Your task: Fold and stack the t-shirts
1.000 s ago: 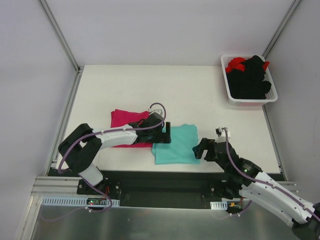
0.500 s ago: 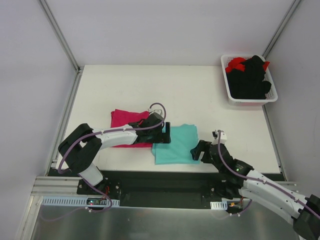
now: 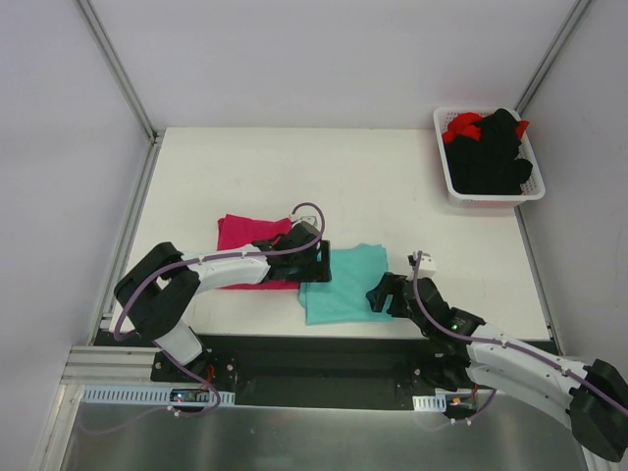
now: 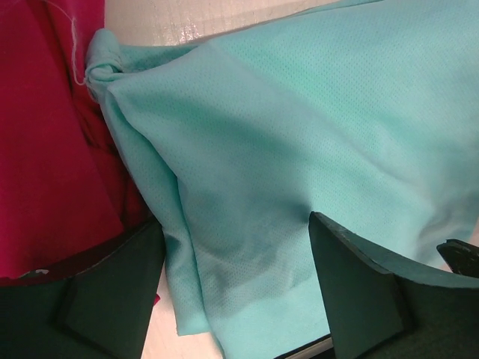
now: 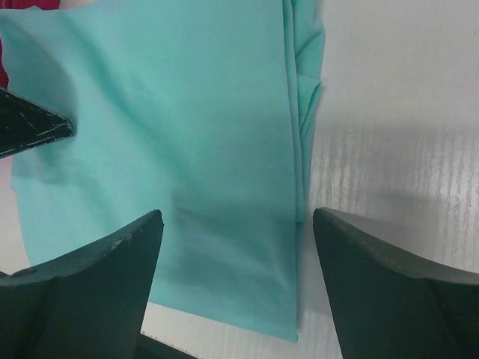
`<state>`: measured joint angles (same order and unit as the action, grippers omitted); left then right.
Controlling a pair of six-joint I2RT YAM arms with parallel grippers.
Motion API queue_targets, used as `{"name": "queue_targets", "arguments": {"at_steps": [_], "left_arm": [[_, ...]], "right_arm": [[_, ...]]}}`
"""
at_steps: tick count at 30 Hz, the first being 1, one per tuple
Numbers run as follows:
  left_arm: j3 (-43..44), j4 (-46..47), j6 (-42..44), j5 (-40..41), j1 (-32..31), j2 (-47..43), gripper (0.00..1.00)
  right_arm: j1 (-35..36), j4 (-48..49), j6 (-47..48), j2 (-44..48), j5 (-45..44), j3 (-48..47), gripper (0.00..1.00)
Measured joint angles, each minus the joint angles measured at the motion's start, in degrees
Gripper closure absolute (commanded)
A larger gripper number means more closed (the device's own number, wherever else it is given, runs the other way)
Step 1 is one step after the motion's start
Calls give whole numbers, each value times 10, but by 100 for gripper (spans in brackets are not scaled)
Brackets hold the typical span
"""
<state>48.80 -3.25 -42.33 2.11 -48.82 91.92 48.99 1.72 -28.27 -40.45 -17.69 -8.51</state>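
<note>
A folded teal t-shirt (image 3: 343, 285) lies flat near the table's front edge. A folded magenta-pink t-shirt (image 3: 250, 240) lies just to its left, touching it. My left gripper (image 3: 319, 263) is open over the teal shirt's left edge, where it meets the pink one; in the left wrist view the teal cloth (image 4: 299, 149) lies between the fingers (image 4: 352, 292) and the pink cloth (image 4: 45, 149) is at left. My right gripper (image 3: 385, 292) is open over the teal shirt's right edge (image 5: 224, 149), one finger (image 5: 90, 284) above the cloth, the other above bare table.
A white basket (image 3: 451, 186) at the back right holds black and red garments (image 3: 491, 152). The white table (image 3: 373, 186) stretches behind the shirts. Metal rails run along the left side and the front edge.
My right gripper has moved left towards the teal shirt and now reaches over its right edge. The left arm and both shirts have stayed in place.
</note>
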Motion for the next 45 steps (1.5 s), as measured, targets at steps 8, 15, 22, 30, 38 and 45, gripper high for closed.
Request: {"name": "queue_targets", "arguments": {"at_steps": [8,15,22,30,38,45], "left_arm": [[0,-6,-10,0,0,0,31],[0,-17,-16,0,0,-1,42],[-10,-35,-17,0,0,-18,51],[-14,-42,-17,1,0,-25,68],[-14,-47,-17,0,0,-25,79],[-14,-47,-17,1,0,-21,87]], "right_arm": [[0,5,3,-3,2,0,16],[-9,30,24,-35,-1,-4,18],[-12,99,40,-114,1,-18,19],[-12,131,49,-139,2,-19,20],[-12,130,53,-147,6,-21,48],[-13,126,51,-154,13,-21,86]]}}
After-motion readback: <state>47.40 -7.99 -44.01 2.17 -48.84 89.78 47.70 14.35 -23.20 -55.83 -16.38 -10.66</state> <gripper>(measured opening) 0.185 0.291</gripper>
